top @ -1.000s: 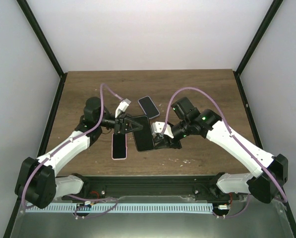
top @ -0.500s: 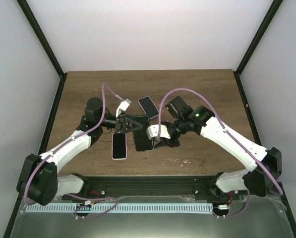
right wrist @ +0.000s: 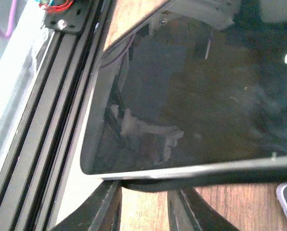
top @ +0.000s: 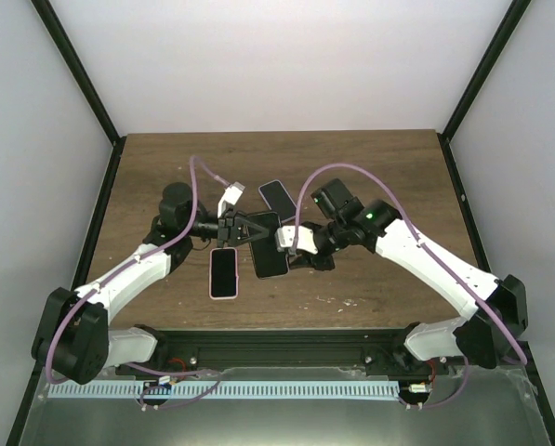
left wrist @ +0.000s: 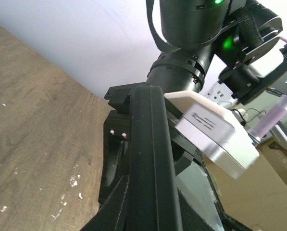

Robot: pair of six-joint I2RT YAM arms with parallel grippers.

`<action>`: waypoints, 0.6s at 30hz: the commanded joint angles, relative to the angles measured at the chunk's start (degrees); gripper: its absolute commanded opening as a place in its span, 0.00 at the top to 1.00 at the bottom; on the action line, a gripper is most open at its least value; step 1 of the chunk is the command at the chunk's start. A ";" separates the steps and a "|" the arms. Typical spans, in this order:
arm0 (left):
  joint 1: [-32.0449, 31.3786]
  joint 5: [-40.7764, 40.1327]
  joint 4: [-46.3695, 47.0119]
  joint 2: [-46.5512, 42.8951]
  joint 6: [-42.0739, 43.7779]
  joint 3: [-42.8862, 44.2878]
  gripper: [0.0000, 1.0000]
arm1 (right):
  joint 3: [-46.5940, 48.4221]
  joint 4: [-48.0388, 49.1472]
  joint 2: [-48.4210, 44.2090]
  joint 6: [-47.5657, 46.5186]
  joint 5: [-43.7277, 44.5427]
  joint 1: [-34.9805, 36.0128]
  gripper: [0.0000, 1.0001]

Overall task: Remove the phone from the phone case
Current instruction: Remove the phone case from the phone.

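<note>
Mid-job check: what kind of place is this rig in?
Probably a lab test cell, not a home: white panel walls and black frame posts box in a wooden table, with an extrusion rail along its near edge.

Brown wooden table with two phones lying flat on it.

A pink-rimmed phone lies screen up, near and left of centre, its long side running near to far. A second phone with a pale rim lies screen up farther back near the middle, turned at a slant, well apart from the first. Small white scuffs mark the wood by the near edge, right of centre. A black rail runs along that near edge.
</note>
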 commanded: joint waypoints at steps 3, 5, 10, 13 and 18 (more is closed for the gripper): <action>-2.70 5.17 3.75 -0.42 -3.34 0.35 1.00 | -0.50 24.05 1.69 11.27 -3.77 -9.15 0.66; -2.90 5.09 3.72 -0.44 -3.35 0.31 1.00 | -0.32 24.90 1.46 14.40 -6.46 -9.83 0.62; -3.22 5.10 4.10 -0.17 -3.44 0.51 1.00 | -1.24 28.38 1.65 23.98 -11.29 -9.85 0.56; -3.32 5.12 4.16 -0.15 -3.45 0.41 1.00 | -2.14 29.91 1.77 27.14 -11.43 -9.83 0.54; -3.43 5.06 3.87 -0.41 -3.21 0.29 1.00 | -1.56 30.60 1.41 30.84 -9.13 -9.91 0.54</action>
